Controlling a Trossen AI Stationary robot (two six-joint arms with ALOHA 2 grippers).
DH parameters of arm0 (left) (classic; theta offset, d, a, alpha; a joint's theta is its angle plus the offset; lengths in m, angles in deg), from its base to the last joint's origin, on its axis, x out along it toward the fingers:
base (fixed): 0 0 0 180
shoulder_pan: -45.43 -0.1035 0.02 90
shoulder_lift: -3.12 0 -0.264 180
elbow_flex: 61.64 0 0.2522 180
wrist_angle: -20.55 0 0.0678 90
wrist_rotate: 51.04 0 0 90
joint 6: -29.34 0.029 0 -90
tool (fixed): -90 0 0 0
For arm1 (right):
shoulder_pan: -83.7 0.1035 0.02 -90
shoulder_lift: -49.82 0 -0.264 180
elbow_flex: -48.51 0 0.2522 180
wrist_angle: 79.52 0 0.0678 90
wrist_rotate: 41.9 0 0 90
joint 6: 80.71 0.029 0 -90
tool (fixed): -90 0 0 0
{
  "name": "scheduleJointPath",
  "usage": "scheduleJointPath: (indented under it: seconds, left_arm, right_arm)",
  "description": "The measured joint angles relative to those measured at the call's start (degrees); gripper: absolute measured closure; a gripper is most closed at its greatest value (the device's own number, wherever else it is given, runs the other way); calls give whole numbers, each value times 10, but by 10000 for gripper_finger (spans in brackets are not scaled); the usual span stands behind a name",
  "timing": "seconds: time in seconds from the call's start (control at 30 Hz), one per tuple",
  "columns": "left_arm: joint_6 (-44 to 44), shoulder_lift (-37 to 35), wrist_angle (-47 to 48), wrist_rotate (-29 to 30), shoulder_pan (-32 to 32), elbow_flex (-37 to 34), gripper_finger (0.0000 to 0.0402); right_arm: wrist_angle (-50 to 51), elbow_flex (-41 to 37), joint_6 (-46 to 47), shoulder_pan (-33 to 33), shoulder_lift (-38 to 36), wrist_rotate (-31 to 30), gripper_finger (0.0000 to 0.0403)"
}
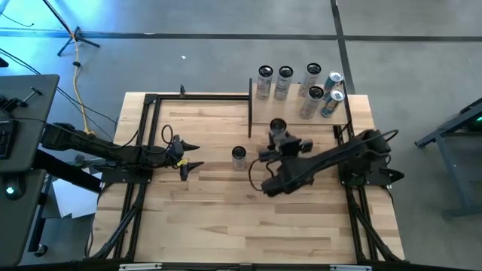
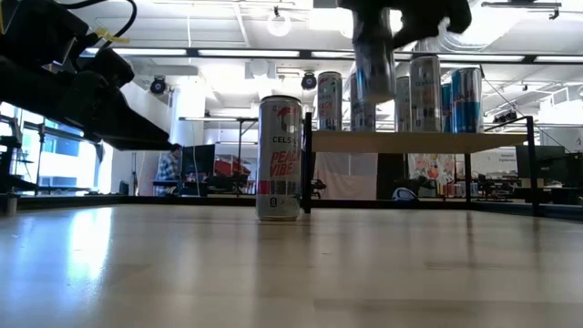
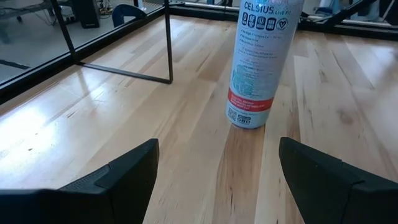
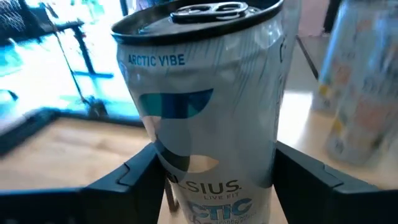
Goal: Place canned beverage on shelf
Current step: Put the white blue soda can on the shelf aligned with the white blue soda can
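My right gripper point(image 1: 277, 135) is shut on a white and blue Celsius can point(image 4: 211, 118), held over the near edge of the light-wood shelf point(image 1: 301, 117) at the table's far right. In the low view the can point(image 2: 373, 66) hangs above the shelf board point(image 2: 428, 141). Several other cans point(image 1: 310, 92) stand on their bases along the shelf's far edge. One more Celsius can point(image 1: 239, 156) stands upright on the tabletop left of the shelf, and also shows in the left wrist view point(image 3: 260, 62). My left gripper point(image 1: 190, 155) is open and empty, pointing at that can from the left. My right gripper pinches the can's round side wall point(image 4: 163, 163) between its two fingers point(image 4: 130, 180), below the can's middle. The fingers come roughly level from the table's near right side. The can is upright, top up, lifted clear above the shelf board.
The shelf's thin black left post stands on the table between the loose can and the held one. A black metal frame point(image 1: 151, 98) runs along the table's edges. Bare tabletop point(image 1: 248, 218) lies toward the near edge.
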Motion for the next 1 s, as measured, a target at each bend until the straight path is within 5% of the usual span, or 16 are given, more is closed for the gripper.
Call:
scheduleJointPath:
  seconds: [0.47,1.0]
  left_arm:
    - [0,0,-1,0,0,0,96]
    - [0,0,-1,0,0,0,96]
  right_arm:
    - [-9,-1,-27,-126,-28,-24,171]
    - [-106,-70,10,-180,-27,-49,170]
